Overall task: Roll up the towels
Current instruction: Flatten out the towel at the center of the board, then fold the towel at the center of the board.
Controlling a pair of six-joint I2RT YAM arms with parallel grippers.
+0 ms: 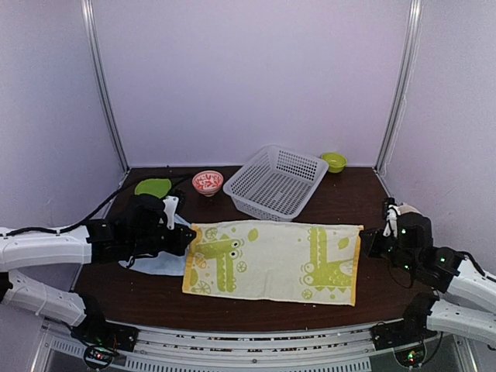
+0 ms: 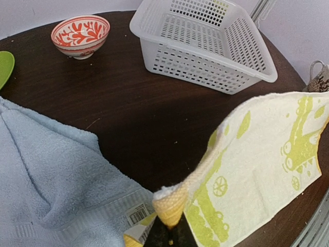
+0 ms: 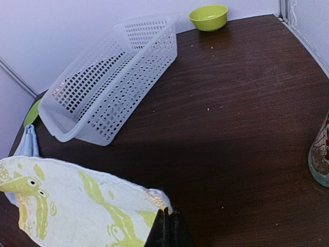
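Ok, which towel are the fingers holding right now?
The lime-green printed towel, spread flat, a corner pinched at each end; the pale blue towel lies crumpled, unheld.

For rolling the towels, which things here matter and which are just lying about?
Job: lime-green printed towel, pale blue towel, left gripper, right gripper (each pinching the printed towel).
Lying about: white mesh basket, red-patterned bowl, green bowl, green plate.

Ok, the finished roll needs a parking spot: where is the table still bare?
The widest bare wood lies right of the white basket, bordered by the small green bowl and the right gripper. A narrow strip runs between the basket and the green towel. The left is crowded: blue towel, green plate, red-patterned bowl, left gripper.
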